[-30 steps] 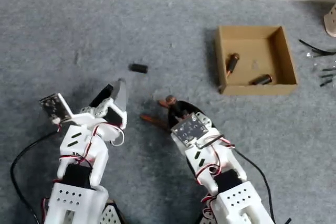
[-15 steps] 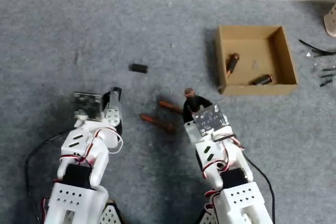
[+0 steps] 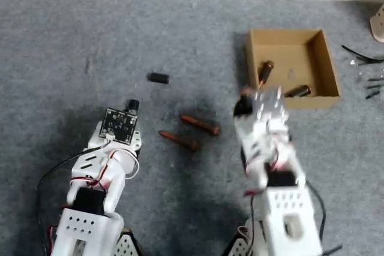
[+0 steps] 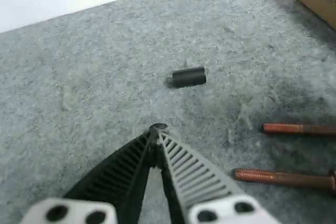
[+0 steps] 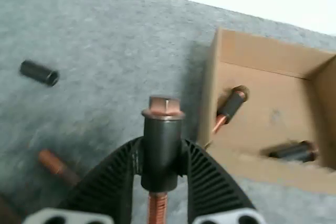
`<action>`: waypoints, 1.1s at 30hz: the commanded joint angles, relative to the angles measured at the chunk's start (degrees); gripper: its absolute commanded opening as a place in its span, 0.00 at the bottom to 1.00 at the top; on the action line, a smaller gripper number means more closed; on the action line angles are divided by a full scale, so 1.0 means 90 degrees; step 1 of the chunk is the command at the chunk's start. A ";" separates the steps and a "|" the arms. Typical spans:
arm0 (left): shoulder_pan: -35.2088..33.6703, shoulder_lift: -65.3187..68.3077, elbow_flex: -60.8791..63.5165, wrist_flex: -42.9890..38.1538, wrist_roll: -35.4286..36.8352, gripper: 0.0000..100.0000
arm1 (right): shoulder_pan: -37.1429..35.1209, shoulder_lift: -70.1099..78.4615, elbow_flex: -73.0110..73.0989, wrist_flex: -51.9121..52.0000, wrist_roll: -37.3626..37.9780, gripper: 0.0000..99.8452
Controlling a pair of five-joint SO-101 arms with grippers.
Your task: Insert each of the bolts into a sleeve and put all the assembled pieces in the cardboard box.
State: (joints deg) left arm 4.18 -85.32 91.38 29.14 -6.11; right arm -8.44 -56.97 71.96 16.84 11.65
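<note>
Overhead, the cardboard box (image 3: 249, 70) sits in the upper right of the frame with two finished pieces (image 3: 265, 71) inside. The right gripper (image 3: 245, 101) hangs just beside its lower-left corner. The left gripper (image 3: 132, 106) is at centre left, with the loose sleeve (image 3: 158, 78) near it, just above and to the right. Two bare bolts (image 3: 200, 125) lie on the grey felt (image 3: 72, 34) between the arms.

In the left wrist view, the left gripper (image 4: 156, 129) has its jaws together on nothing. The loose sleeve (image 4: 189, 76) lies a short way beyond the tips, the bare bolts (image 4: 299, 128) off to one side.

In the right wrist view, the right gripper (image 5: 161, 150) is clamped on an assembled piece (image 5: 161, 135), bolt head upward. The cardboard box (image 5: 212, 87) lies just ahead, holding the finished pieces (image 5: 231, 106).
</note>
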 commanded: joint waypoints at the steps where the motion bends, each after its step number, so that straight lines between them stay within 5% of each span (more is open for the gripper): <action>1: 0.0015 -0.0073 -0.0054 -0.0020 0.0049 0.01 | 0.0474 0.2173 -0.2730 0.0230 -0.0098 0.00; 9: 0.0015 -0.0073 0.0103 -0.0449 0.0049 0.01 | 0.1695 0.6256 -0.6354 0.0298 -0.1778 0.00; 15: 0.0015 -0.0073 0.0103 -0.0459 0.0049 0.01 | 0.1939 0.8073 -0.7839 0.1529 -0.2305 0.00; 25: 0.0015 -0.0073 0.0103 -0.0469 0.0049 0.01 | 0.1919 0.8972 -0.8161 0.1783 -0.2286 0.01; 33: 0.0015 -0.0044 0.0171 -0.0615 0.0049 0.01 | 0.1949 0.9138 -0.8171 0.1792 -0.2286 0.18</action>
State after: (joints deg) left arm 4.18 -85.32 93.41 25.36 -6.11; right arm 8.35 26.73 1.01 32.75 -8.57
